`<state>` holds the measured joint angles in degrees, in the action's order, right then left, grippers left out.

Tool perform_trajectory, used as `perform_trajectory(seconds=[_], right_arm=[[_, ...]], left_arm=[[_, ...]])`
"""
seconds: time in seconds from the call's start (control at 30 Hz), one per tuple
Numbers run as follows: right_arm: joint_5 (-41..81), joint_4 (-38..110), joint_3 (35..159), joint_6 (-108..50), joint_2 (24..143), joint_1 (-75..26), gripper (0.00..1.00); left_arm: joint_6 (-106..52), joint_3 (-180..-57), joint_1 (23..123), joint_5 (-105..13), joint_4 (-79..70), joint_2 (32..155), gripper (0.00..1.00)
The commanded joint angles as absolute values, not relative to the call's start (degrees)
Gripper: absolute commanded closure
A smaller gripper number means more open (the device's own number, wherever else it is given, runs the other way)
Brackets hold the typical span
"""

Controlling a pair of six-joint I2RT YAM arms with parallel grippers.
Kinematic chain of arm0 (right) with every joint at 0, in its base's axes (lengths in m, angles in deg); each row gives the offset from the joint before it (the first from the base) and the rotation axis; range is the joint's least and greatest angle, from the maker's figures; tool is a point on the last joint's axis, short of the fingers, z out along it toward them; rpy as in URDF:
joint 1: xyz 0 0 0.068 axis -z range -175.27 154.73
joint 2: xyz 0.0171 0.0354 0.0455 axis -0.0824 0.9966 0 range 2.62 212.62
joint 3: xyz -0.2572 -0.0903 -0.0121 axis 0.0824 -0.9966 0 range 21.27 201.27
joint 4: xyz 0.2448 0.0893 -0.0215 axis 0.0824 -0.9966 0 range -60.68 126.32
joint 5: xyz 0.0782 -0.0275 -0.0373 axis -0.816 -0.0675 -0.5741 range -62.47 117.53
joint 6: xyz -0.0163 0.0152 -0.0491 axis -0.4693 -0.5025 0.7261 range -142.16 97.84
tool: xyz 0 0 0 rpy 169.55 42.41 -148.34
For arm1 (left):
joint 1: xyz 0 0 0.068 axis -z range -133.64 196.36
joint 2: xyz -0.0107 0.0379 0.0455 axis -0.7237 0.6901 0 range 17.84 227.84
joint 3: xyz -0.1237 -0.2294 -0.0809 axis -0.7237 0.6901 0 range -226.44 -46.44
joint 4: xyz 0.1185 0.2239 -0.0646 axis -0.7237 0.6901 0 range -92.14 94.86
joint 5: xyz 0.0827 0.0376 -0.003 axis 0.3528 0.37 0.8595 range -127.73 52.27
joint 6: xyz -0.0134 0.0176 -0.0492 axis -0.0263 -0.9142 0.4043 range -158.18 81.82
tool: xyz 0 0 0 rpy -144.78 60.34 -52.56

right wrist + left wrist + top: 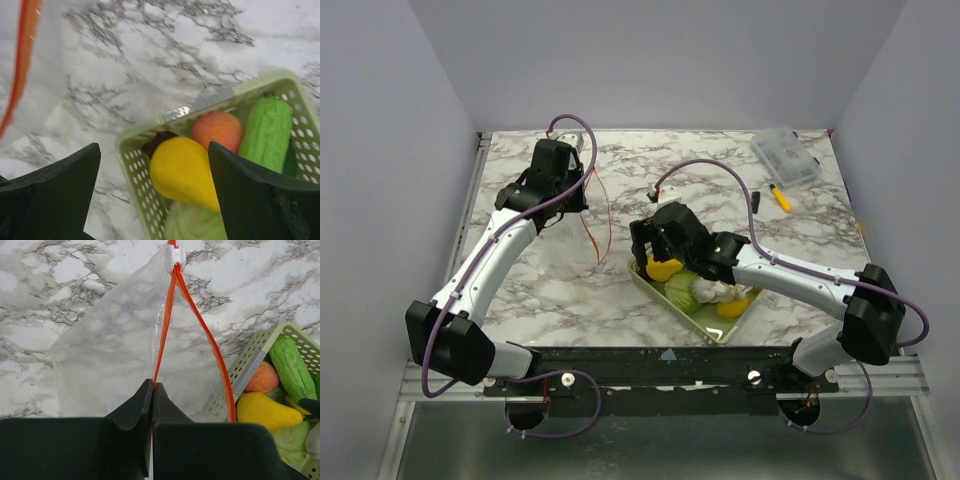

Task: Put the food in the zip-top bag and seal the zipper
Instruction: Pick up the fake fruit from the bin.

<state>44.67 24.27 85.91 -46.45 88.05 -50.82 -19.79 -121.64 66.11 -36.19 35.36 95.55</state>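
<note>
My left gripper is shut on one side of the orange-red zipper and holds up the clear zip-top bag, whose mouth gapes. A white slider sits at the zipper's far end. The food lies in a pale green mesh basket: a yellow pear, an orange-red fruit, a green cucumber, a dark purple piece and a cabbage. Over the basket's left corner my right gripper stands open, its fingers on either side of the pear and apart from it.
A rigid clear lidded box stands at the back right with a short yellow marker pen beside it. The marble table is walled at the back and on both sides. The basket lies just right of the hanging bag.
</note>
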Motion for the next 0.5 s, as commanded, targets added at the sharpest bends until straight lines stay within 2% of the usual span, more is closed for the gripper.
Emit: perform_trajectory(seconds=[0.0, 0.23, 0.47], right_arm=[[48.6, 13.1, 86.0, -37.0, 86.7, -51.0, 0.08], [41.9, 12.4, 87.1, -27.0, 88.8, -51.0, 0.05], [42.1, 11.5, 88.6, -25.4, 94.5, -50.9, 0.04]], left_arm=[[-18.7, -123.4, 66.0, -37.7, 36.8, 96.7, 1.00], [-18.6, -123.4, 65.8, -39.3, 36.8, 96.9, 1.00], [-18.7, -123.5, 65.7, -39.3, 36.9, 96.8, 1.00]])
